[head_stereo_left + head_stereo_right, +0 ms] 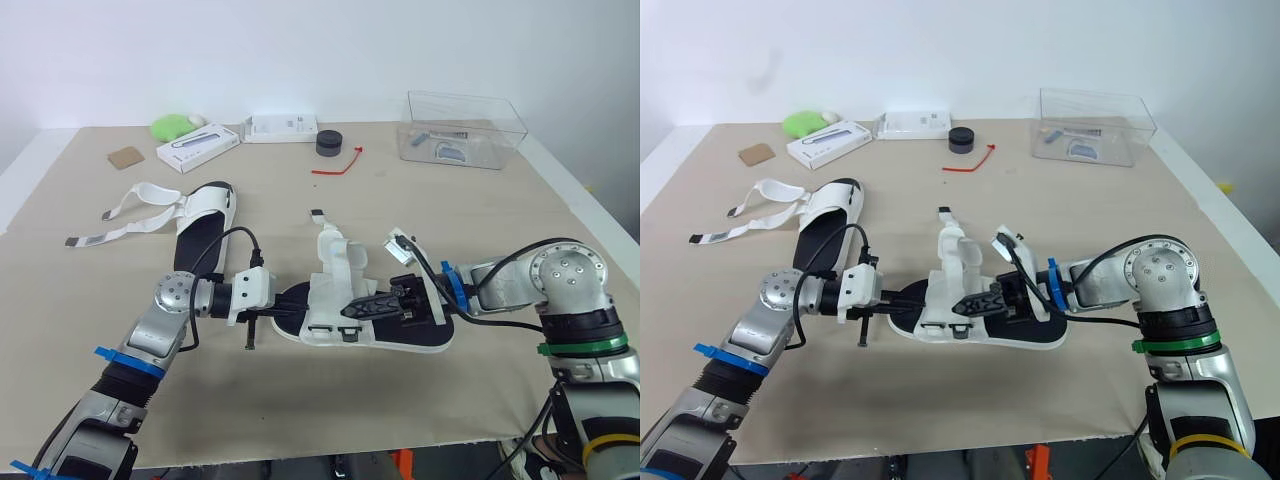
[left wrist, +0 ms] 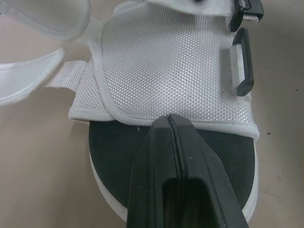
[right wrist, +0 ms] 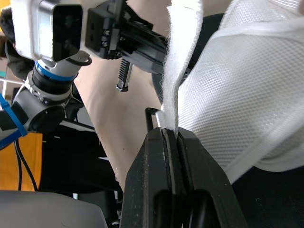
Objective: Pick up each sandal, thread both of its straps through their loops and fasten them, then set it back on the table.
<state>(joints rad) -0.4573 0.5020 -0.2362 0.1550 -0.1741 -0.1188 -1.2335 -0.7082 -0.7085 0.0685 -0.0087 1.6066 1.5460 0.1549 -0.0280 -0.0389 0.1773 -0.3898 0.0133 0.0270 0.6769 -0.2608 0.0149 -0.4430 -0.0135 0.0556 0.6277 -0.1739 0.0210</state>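
White mesh sandal (image 1: 335,285), black footbed (image 2: 111,152); right pincer (image 3: 171,130) clamps its strap (image 3: 183,57); left pincer (image 2: 169,118) clenched

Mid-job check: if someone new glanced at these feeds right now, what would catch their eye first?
Both grippers meet on the sandal at the middle of the table. The right gripper has its jaws shut on a white strap, while the left gripper, jaws shut, sits over the black insole at the other end. Next comes the second sandal, farther back on the left, its straps lying loose.
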